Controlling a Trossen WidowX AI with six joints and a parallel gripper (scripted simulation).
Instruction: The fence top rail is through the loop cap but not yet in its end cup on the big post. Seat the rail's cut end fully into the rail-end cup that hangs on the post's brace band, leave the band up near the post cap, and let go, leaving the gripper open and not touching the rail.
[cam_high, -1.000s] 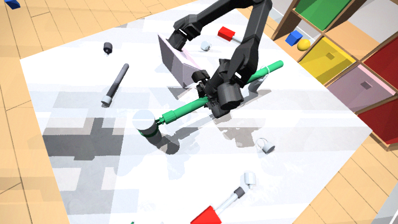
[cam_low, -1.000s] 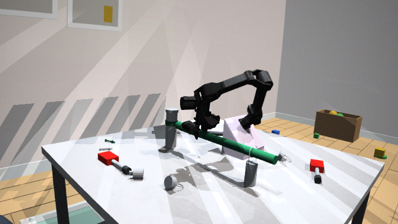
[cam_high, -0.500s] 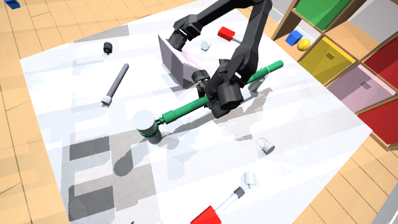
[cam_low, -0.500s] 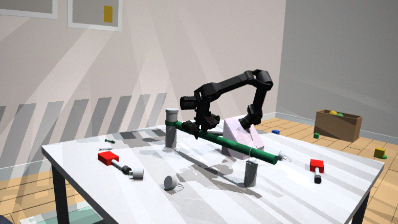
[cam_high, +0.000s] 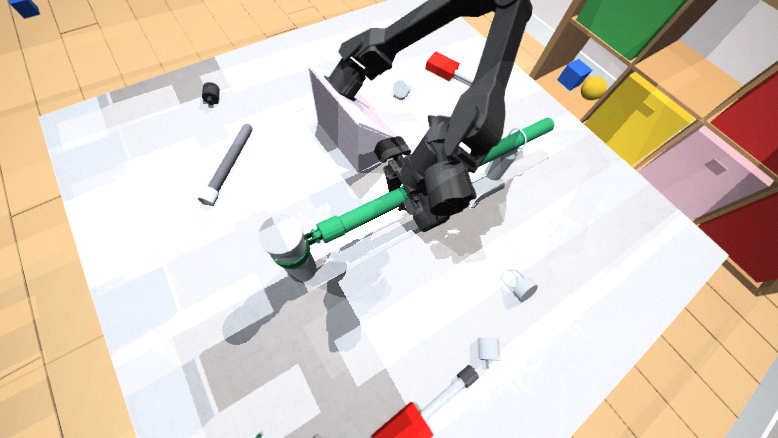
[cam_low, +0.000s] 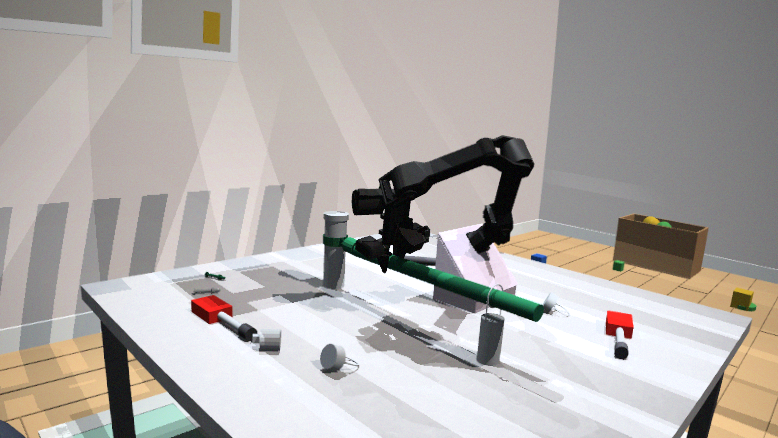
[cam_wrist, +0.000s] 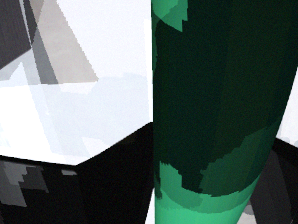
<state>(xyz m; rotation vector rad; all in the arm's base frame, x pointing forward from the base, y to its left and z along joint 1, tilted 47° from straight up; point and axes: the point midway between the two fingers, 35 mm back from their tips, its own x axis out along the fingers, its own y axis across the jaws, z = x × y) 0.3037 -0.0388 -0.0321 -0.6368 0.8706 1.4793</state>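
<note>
Green rail (cam_high: 375, 209) (cam_low: 451, 282) (cam_wrist: 215, 100) spans from rail-end cup (cam_high: 330, 228) at big post (cam_high: 304, 266) (cam_low: 333, 266) through loop cap's ring (cam_high: 523, 142) (cam_low: 488, 300) on small post (cam_high: 500, 165) (cam_low: 489, 338). Your gripper (cam_high: 405, 190) (cam_low: 385, 258) is clamped on rail, mid-length. Green brace band (cam_high: 291, 264) (cam_low: 334, 239) circles big post below post cap (cam_high: 280, 235) (cam_low: 335, 216). You can't confirm full seating here.
</note>
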